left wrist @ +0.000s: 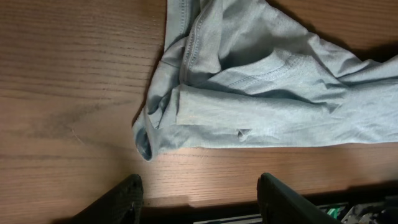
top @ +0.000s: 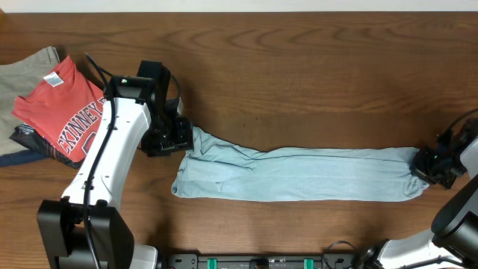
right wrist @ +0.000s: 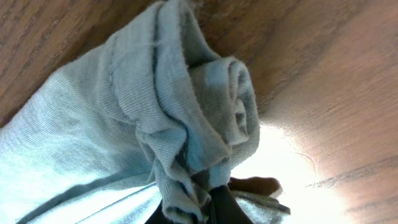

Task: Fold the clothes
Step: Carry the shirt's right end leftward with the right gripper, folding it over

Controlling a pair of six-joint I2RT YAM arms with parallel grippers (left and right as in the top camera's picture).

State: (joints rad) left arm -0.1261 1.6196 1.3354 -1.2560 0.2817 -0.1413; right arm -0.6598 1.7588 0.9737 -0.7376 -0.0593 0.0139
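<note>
Light blue garment (top: 299, 173) lies stretched in a long, rumpled band across the lower middle of the wooden table (top: 314, 90), seen from overhead, running from left of centre almost to the right edge of the frame. The left pincer (top: 170, 138) sits at the band's upper left corner. In the left wrist view its two dark fingers (left wrist: 127, 198) stand wide apart at the bottom of the frame with nothing between them, and the cloth's seamed, folded edge lies just beyond their tips. The right pincer (top: 435, 164) meets the band's far right end, where the right wrist view shows it closed on a thick bunch of gathered blue fabric. At the upper left of the overhead frame, well apart from the blue cloth, a red T-shirt (top: 63, 108) with white lettering tops a small pile, with a khaki garment (top: 26, 71) behind it.
</note>
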